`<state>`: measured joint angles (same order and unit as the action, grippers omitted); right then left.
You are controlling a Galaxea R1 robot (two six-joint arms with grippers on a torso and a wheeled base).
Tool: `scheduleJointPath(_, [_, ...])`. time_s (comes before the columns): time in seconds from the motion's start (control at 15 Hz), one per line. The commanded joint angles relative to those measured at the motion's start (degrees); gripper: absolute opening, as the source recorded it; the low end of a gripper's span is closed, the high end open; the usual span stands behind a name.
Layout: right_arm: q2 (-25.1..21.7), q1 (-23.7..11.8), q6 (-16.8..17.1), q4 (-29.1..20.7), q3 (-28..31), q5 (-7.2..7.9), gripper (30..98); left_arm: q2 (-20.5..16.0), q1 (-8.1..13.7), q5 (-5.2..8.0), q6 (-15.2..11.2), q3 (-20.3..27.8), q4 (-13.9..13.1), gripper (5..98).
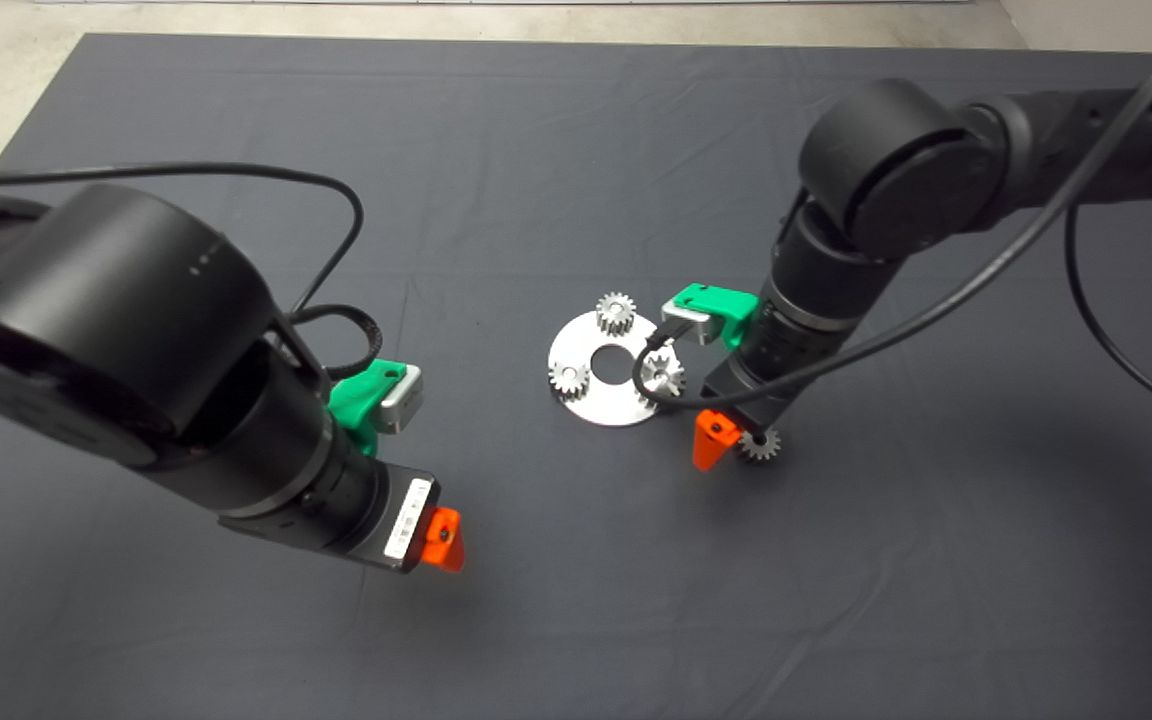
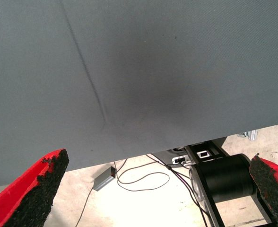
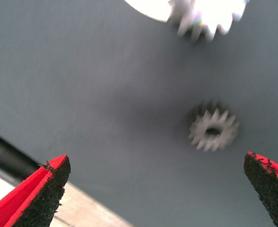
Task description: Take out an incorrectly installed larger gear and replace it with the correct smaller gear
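Wide dark grey cloth mat [image 1: 556, 150] across the table, a faint crease through it in the left wrist view. Left black arm's green gripper with red fingers [image 1: 441, 540] low over bare mat at the near left, black-padded fingers [image 2: 39, 189] spread wide, nothing between them. Right black arm's green gripper with red fingers [image 1: 736, 445] down close to the mat just beside the near right edge of the disc, fingers [image 3: 37, 196] likewise spread apart, gripping nothing. Flat round silver metal disc with a centre hole [image 1: 596, 400] at mid-mat, three gears standing on it: two small silver fine-toothed gears [image 1: 616, 313] at the far and left positions, and the coarse-toothed larger gear [image 1: 660, 374] at the right position, partly behind the right arm's cable. Loose small silver-grey smaller gear [image 1: 761, 443] flat on the mat, off the disc, just beside the right gripper's fingertip; in the right wrist view [image 3: 213, 130] lying ahead of the open fingers, untouched.
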<state>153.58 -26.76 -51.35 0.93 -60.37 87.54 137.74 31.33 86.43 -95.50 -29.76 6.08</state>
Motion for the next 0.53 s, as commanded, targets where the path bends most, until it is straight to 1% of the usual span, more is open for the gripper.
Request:
scheduleJointPath(0.0, [2.0,-0.2,10.3,3.8,-4.9,6.85,96.9,0.0,0.7,0.14,0.0,0.8,0.0,98.2])
scheduleJointPath(0.13, [1.9,-0.2,13.5,4.2,-5.9,6.85,96.9,0.0,0.7,0.23,0.1,0.8,0.0,98.2])
scheduleJointPath(0.27, [1.9,-0.1,15.7,4.6,-6.9,6.85,96.9,0.1,0.7,0.15,0.1,0.9,0.0,98.2])
scheduleJointPath(0.47, [2.6,0.6,17.3,9.2,-6.9,6.85,96.9,0.3,0.7,0.23,0.1,0.9,0.0,98.2])
